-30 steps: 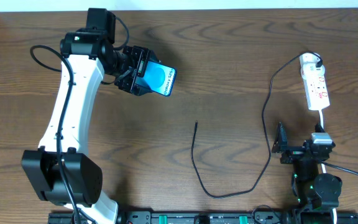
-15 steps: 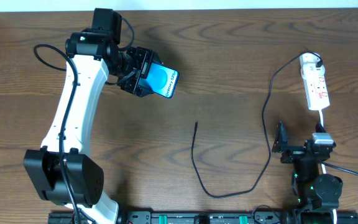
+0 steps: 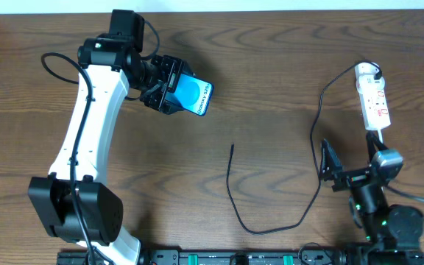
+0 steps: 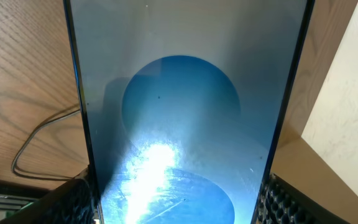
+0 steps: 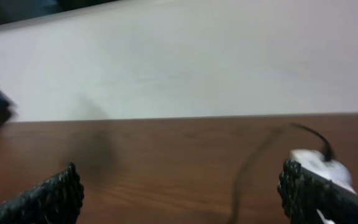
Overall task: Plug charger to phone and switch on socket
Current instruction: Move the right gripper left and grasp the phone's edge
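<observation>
My left gripper is shut on the phone, holding it above the table at the back left; its blue screen with a lighter oval fills the left wrist view. The charger is a thin black cable that lies from a free tip at table centre, loops forward and runs up to a black plug in the socket. The socket is a white power strip at the back right. My right gripper is open and empty near the front right, beside the cable. The socket shows blurred in the right wrist view.
The socket's white cord runs down toward my right arm. The table's back edge meets a pale wall. A black rail lines the front edge.
My right arm has lifted and swung its gripper slightly left and up. The left arm with the phone has barely moved since half a second ago.
</observation>
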Action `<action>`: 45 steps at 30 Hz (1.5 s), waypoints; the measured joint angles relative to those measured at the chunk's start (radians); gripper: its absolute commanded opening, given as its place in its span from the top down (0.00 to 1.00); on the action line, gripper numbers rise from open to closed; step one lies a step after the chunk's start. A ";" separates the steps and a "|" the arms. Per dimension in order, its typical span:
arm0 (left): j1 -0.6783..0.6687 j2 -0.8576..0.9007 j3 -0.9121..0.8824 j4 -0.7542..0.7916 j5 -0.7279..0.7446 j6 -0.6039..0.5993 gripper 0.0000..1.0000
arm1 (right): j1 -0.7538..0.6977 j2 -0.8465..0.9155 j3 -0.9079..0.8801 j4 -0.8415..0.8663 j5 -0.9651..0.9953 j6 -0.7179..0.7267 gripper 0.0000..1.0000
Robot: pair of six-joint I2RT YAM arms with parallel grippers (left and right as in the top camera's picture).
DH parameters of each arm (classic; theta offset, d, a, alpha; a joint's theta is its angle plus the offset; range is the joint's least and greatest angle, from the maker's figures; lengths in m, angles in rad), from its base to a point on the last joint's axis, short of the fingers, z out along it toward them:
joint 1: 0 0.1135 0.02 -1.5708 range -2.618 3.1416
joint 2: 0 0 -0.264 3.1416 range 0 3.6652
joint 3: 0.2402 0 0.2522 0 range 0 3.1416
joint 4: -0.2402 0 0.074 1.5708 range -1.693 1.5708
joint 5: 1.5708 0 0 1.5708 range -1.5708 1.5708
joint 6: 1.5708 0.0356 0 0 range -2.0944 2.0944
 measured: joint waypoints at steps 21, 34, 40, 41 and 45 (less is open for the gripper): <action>-0.097 0.000 -0.002 0.035 -0.001 -0.008 0.93 | -0.014 1.101 0.539 0.165 -0.900 0.522 0.01; -0.181 0.000 -0.002 0.052 -0.157 -0.155 0.93 | 0.145 1.259 0.539 0.257 -0.855 0.650 0.01; -0.224 0.000 -0.002 0.059 -0.208 -0.214 0.93 | 0.232 1.259 0.539 0.328 -0.805 0.657 0.01; -0.232 0.000 -0.002 0.061 -0.212 -0.230 0.92 | 0.240 1.259 0.539 0.334 -0.799 0.658 0.01; -0.259 0.000 -0.002 0.075 -0.220 -0.275 0.93 | 0.253 1.259 0.539 0.334 -0.766 0.669 0.01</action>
